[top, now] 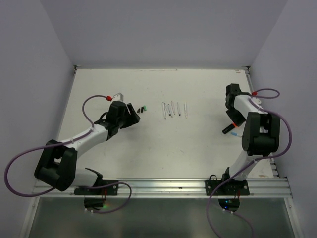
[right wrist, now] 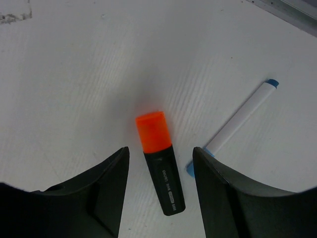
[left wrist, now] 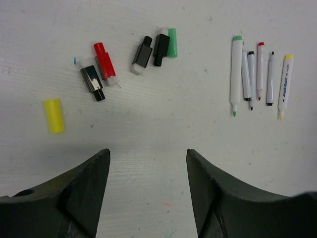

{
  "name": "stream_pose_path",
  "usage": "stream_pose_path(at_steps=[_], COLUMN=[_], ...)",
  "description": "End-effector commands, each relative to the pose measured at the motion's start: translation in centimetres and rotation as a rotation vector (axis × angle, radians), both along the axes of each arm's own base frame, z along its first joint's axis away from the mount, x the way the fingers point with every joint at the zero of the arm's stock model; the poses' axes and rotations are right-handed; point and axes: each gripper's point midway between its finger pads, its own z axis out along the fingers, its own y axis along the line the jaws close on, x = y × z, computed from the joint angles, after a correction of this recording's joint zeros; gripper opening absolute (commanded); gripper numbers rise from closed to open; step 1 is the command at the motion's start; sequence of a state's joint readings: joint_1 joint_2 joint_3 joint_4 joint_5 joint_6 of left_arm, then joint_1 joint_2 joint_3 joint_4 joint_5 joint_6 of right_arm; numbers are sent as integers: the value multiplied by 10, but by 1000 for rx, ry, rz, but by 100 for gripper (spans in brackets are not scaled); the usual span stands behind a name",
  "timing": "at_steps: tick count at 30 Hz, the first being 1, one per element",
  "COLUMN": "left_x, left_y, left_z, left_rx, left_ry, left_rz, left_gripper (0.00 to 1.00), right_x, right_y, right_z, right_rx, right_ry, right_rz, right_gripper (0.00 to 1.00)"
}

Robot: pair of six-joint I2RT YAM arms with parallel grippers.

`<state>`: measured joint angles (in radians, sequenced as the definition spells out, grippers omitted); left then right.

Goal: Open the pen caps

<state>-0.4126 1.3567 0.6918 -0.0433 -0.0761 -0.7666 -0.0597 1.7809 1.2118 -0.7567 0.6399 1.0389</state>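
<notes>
My right claw (right wrist: 159,151) is about half open and grasping nothing. It hangs over a highlighter lying flat on the worktop (right wrist: 74,74), w/ the orange cap (right wrist: 154,131) on and pointing away from me. The black barrel (right wrist: 166,183) lies between my fingers.

My left claw (left wrist: 147,153) is also released and empty, well apart on the other side. Below it lie loose caps: yellow cap (left wrist: 53,115), red cap (left wrist: 104,60), green cap (left wrist: 172,42) and black caps (left wrist: 92,82), w/ the bare pens (left wrist: 257,74) in a row to the right.

Risks as I judge them:
- If I clench across the cap/barrel seam, I pin both parts and nothing separates.
- If I grip the cap alone w/ no counter-hold, the whole highlighter prob. lifts or skids.
- The white pen (right wrist: 242,116) lies just beside my right finger, so closing off-centre could knock it rolling.
- It shows blue at both ends, and I can't tell which end is its cap, so I might pull the wrong one.
</notes>
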Motion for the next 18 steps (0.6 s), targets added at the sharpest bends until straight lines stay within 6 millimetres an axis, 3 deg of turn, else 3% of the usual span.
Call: stream_pose_path(at_steps=[1, 4, 11, 18], left_x=[10, 10, 8, 6], left_y=[-3, -4, -5, -1], left_z=[14, 10, 10, 15], left_rx=[5, 2, -6, 2], left_ry=[-39, -32, -33, -46], left_rz=[2, 0, -5, 2], left_gripper=[66, 66, 66, 66], right_x=[0, -2, -4, 4], right_y=[-15, -17, -18, -17], right_z=[28, 30, 5, -8], right_rx=[-85, -91, -32, 22], right_ry=[-101, -103, -81, -101], right_rz=[-44, -43, -29, 4], right_gripper=[57, 57, 56, 54])
